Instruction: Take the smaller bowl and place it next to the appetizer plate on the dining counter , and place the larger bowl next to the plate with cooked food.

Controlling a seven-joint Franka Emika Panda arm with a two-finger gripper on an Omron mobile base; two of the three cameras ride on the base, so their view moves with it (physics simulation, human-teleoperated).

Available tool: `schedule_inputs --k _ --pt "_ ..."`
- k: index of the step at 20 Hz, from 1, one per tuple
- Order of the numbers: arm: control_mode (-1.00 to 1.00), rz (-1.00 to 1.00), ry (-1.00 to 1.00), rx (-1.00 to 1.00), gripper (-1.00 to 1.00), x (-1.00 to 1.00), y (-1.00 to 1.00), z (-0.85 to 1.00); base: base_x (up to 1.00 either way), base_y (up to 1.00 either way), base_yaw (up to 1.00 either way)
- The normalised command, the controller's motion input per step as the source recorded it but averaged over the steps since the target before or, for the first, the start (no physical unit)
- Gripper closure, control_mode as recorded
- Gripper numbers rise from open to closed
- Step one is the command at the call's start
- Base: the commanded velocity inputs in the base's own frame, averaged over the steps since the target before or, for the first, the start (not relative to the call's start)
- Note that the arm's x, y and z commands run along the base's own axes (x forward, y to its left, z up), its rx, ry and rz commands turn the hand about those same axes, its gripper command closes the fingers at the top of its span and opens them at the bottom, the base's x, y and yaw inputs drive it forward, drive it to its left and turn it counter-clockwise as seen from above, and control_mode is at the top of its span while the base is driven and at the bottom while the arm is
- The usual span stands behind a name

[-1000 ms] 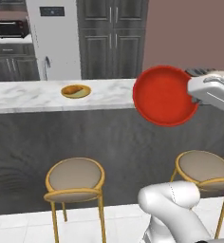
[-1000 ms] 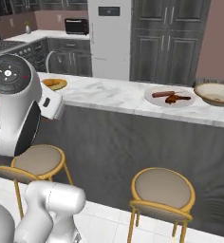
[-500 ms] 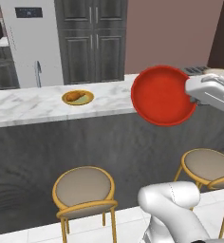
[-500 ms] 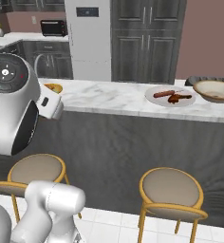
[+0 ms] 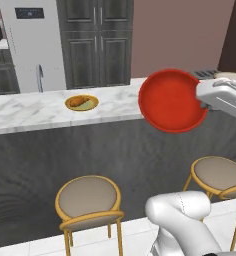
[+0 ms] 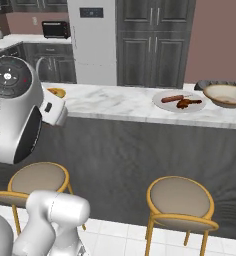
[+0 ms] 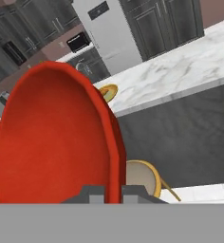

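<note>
Here: end effector (image 7: pixel 113 192) clamped on the rim of the smaller bowl (image 5: pixel 172 101), carried edge-on in the air.

Nearest, the bowl stands on edge directly ahead of the fingers, rim pinched between them. Glossy, rigid, probably light; a thin-rim pinch on a slick glaze could slip or swing, so a deeper bite on the rim seems safer. Below it, stools (image 5: pixel 89 199). Beyond it, the dining counter (image 5: pixel 30 112), with the appetizer plate (image 5: pixel 82 102) well apart to the bowl's side. Farther along: plate with cooked food (image 6: pixel 180 100), larger bowl (image 6: pixel 226 95) just beside it.
</note>
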Motion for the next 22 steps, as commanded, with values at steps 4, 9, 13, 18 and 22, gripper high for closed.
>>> schedule_inputs --k 4,9,13,18,22 --pt "-1.00 -0.01 0.21 0.00 1.00 0.64 0.06 -0.36 0.00 0.00 0.00" --pt "-1.00 -0.12 0.25 0.00 1.00 0.60 0.00 -0.32 0.00 0.00 0.00" --pt "-1.00 -0.25 0.21 0.02 1.00 0.34 0.00 -0.21 0.00 0.00 0.00" --pt "-1.00 -0.26 0.10 0.12 1.00 0.11 0.00 0.00 0.00 0.00 0.00" --pt "-1.00 -0.23 0.11 0.09 1.00 0.00 0.00 0.00 0.00 0.00 0.00"
